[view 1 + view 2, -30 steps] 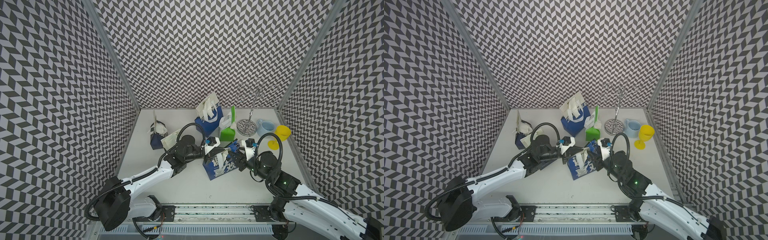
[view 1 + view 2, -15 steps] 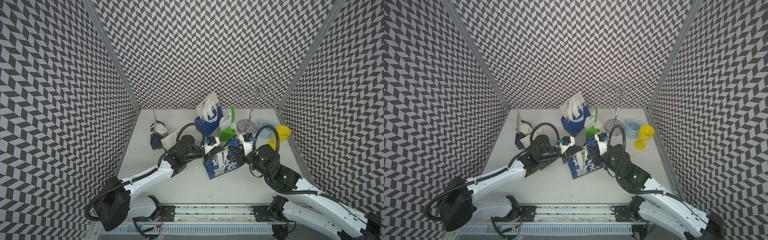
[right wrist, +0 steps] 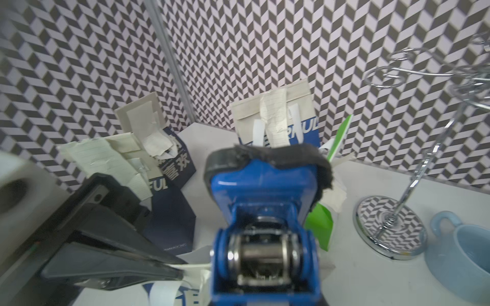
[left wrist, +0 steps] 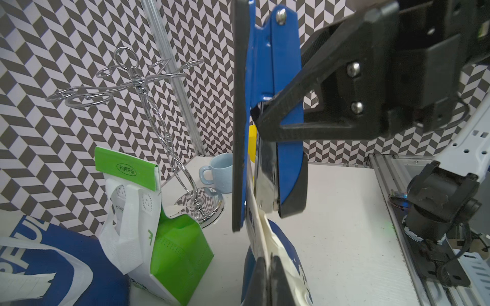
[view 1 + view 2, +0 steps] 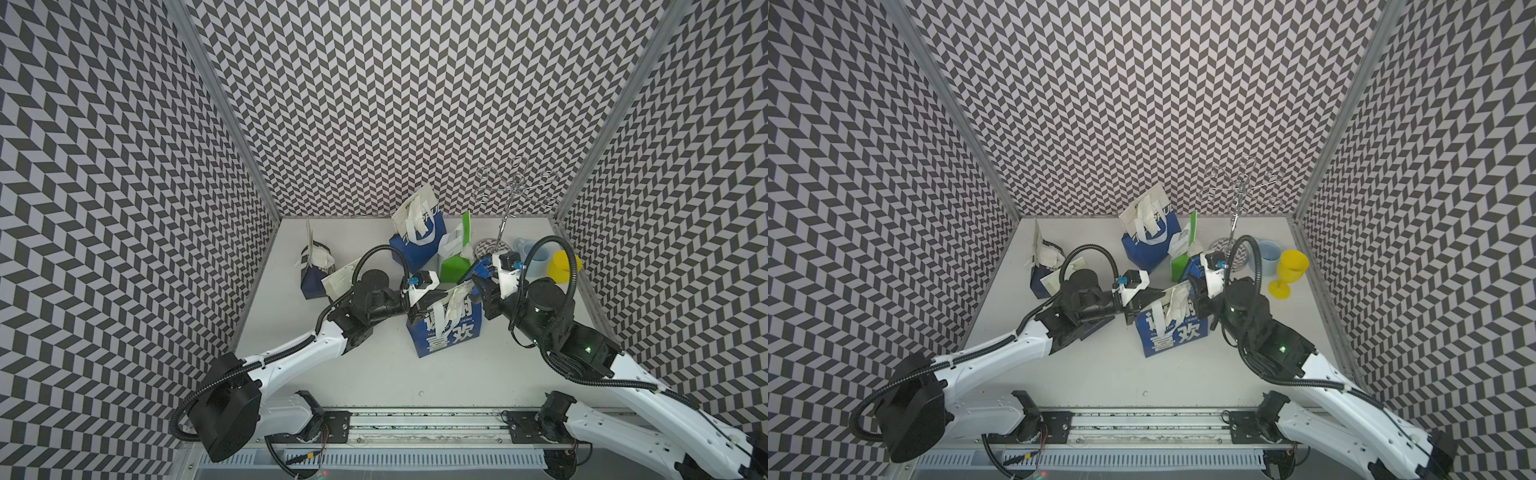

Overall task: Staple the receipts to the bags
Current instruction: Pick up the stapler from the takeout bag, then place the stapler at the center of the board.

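Over at 10 o'clock on the table [image 5: 374, 374], two dark blue bags sit close together: far-left bag [image 5: 312, 280] upright with crumpled receipts [image 5: 319, 258] bunched at its top, second bag [image 3: 171, 220] just beside it toward 3 o'clock, mostly hidden by the left arm in both top views, cream slips on it too. Next, left gripper [image 4: 268, 258]: jaws pinched fully together on the top rim of the centre bag [image 5: 451, 336], with a cream receipt slip [image 4: 263, 233] caught in the same pinch. That centre bag stands near the table middle, white lettering facing 6 o'clock. Then back bag [image 5: 419, 249] at 12 o'clock near the rear wall, a slip hanging over its top edge; green bag [image 5: 455, 266] just beside it toward 3 o'clock, flap up. Blue stapler [image 4: 275, 79] sits at the centre bag's 1 o'clock corner; bag rim and slip run into its mouth. Holding it, right gripper [image 5: 481, 286] is clamped on the stapler, one finger [image 4: 318, 131] against its blue top; far finger hidden, can't tell where it bears. Toward 2 o'clock, lined up: wire stand [image 5: 505, 216], light blue mug [image 5: 536, 257], yellow goblet [image 5: 562, 266]
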You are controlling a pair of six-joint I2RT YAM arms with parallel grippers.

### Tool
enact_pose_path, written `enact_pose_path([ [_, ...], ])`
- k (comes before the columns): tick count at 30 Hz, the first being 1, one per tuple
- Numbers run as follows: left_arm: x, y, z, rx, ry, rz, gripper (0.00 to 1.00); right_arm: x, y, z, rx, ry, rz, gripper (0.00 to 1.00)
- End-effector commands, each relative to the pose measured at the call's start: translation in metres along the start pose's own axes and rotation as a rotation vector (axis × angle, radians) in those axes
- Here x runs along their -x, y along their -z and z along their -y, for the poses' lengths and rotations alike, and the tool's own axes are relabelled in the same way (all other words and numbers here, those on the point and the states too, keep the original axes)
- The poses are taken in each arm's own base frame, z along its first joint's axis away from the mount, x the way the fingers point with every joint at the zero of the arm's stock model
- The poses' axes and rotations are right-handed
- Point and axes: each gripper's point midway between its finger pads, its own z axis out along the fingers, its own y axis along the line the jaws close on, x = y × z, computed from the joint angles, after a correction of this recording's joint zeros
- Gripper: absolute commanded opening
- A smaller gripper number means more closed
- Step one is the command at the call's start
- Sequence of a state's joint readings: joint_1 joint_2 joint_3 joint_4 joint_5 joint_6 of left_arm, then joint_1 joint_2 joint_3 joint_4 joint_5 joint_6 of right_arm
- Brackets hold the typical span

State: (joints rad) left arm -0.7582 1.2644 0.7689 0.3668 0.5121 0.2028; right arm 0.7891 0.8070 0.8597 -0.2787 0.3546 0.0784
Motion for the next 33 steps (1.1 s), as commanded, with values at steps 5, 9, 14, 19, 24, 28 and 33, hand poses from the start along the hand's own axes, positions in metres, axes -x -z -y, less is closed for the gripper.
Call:
enact_pose_path([
  [5,0.000,0.009,-0.019,0.116,0.002,0.031,0.57,0.054,0.042,0.082,-0.416,-0.109,0.204,0.00],
  [9,0.025,0.016,-0.017,0.116,-0.033,0.094,1.00,0.000,0.017,0.104,-0.468,-0.122,-0.034,0.00],
  [14,0.082,0.043,-0.030,0.234,-0.104,0.231,1.00,-0.098,-0.013,0.119,-0.459,-0.130,-0.398,0.00],
  [19,0.116,0.074,-0.062,0.455,-0.088,0.260,1.00,-0.141,-0.036,0.117,-0.445,-0.086,-0.566,0.00],
  [24,0.113,0.113,-0.091,0.708,-0.014,0.245,1.00,-0.183,-0.063,0.112,-0.406,-0.121,-0.695,0.00],
  [28,0.095,0.141,-0.106,0.845,0.043,0.219,1.00,-0.233,-0.081,0.104,-0.349,-0.271,-0.815,0.00],
  [33,0.063,0.165,-0.124,0.960,0.139,0.152,1.00,-0.261,-0.087,0.105,-0.389,-0.364,-0.787,0.17],
])
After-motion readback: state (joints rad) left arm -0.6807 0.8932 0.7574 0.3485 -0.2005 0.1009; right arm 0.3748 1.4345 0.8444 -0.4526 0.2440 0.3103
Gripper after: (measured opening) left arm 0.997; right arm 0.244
